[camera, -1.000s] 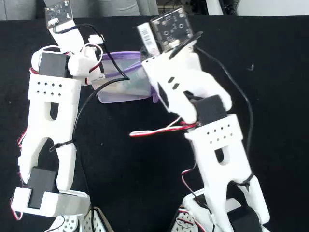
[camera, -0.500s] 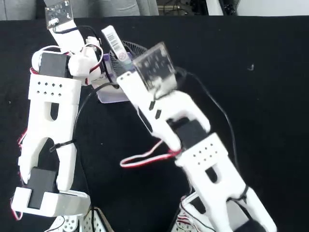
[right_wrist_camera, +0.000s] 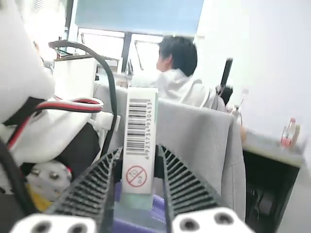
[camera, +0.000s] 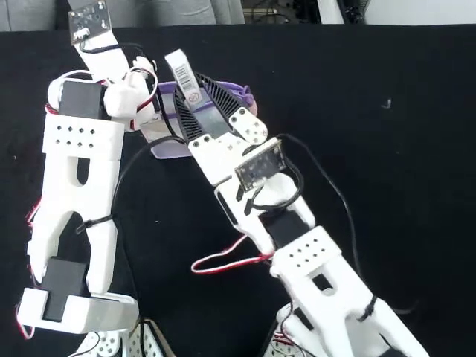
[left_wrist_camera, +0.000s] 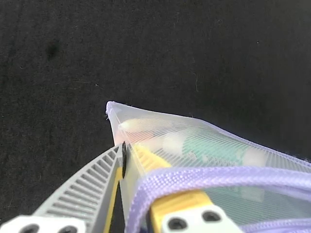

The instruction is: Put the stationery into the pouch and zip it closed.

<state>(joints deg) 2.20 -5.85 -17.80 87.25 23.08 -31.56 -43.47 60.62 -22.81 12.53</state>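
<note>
The left tool (left_wrist_camera: 129, 150) was closed on one wall of the pouch (left_wrist_camera: 160, 124), near its corner. The grey ribbed finger (left_wrist_camera: 92, 179) lay on the outside of the wall and the yellow-padded finger (left_wrist_camera: 167, 204) was on the inside. The pouch was of clear ribbed plastic with a purple zip band (left_wrist_camera: 218, 177) along its mouth. A green and white item (left_wrist_camera: 209, 148) lay inside it.

In the high view the pouch (camera: 169, 145) hung above the black surface (camera: 372, 111) at the far side, beside the left tool (camera: 152, 111). The right tool (camera: 199, 100) was above the pouch's mouth, close to the left one.

The right tool (right_wrist_camera: 138, 150) was closed on a flat white stationery item (right_wrist_camera: 138, 121) with a barcode. The two ribbed fingers (right_wrist_camera: 92, 184) pressed its lower part from both sides, and its upper part stood out beyond the fingertips. Seen from above, the item (camera: 181, 71) was tilted and pointed away from the arm.
</note>
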